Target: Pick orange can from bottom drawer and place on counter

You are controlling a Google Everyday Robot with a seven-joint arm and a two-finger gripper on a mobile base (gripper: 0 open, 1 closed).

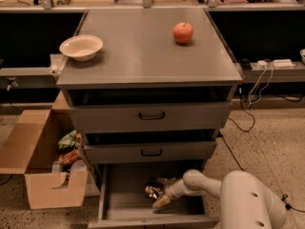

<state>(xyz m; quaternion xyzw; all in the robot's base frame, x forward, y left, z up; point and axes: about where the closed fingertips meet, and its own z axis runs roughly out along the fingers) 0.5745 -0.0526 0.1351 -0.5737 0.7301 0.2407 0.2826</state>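
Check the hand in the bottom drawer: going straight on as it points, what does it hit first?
Likely the orange can: the hand is inside the bottom drawer and angles down at it. The orange can sits on that line, right ahead of the hand; depth is unclear.

end effector (160,202) in bottom drawer (125,202), orange can (153,191) (beside)

Dented orange can (153,191) lies in the open bottom drawer (125,197), just beside the end effector (160,203).

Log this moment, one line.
gripper: in grey metal bottom drawer | small shiny orange can: in drawer, by gripper | grey counter: no can
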